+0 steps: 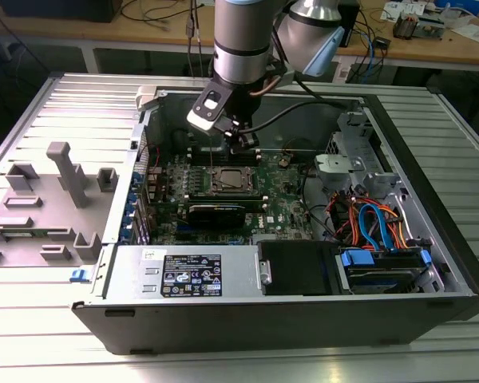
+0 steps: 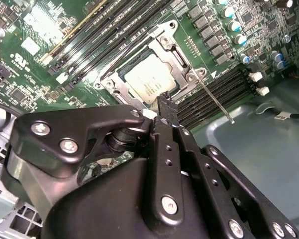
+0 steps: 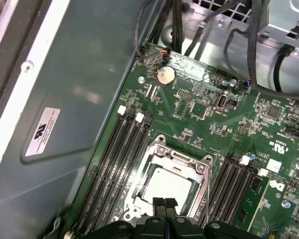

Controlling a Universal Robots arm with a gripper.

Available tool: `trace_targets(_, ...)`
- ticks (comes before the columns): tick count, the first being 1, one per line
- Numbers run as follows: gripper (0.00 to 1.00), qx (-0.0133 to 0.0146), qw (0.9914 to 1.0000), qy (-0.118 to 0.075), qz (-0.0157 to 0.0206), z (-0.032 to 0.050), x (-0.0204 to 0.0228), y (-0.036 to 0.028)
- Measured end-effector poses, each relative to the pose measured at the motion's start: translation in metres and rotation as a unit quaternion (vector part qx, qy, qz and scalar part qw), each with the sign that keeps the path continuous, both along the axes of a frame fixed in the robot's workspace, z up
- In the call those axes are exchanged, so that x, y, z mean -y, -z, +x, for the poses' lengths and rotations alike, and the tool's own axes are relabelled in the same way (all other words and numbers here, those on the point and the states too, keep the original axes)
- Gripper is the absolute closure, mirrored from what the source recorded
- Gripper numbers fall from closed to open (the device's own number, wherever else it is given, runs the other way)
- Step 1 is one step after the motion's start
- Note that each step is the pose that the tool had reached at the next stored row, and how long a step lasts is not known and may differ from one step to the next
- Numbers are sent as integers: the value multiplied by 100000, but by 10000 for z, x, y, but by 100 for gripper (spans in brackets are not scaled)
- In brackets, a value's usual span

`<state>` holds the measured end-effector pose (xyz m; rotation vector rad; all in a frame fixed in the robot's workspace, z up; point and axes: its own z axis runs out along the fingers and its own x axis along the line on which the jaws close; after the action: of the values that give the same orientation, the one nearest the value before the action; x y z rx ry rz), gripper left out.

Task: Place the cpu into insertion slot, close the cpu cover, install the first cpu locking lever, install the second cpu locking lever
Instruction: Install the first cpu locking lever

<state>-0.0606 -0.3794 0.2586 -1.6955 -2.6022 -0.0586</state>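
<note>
Gripper: hovering above the board, jaws pressing together on nothing.
Cpu: sitting in the insertion slot, just beyond the jaw tips.
Cpu cover: lying flat, framing the cpu.

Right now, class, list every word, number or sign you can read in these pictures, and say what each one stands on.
No text here can be quoted with certainty.
power supply label: print and symbols too small to read.
case wall sticker: lines of print, too small to read.
cpu: faint markings on the metal top, unreadable.
motherboard sticker: unreadable.
</note>
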Motion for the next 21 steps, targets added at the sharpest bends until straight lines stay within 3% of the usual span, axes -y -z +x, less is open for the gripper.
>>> trace_targets(16, 89, -3, 99999, -422, -1, 0, 0, 0)
trace_targets(21, 89, 3, 99859, -5301, 1, -2, 0, 0)
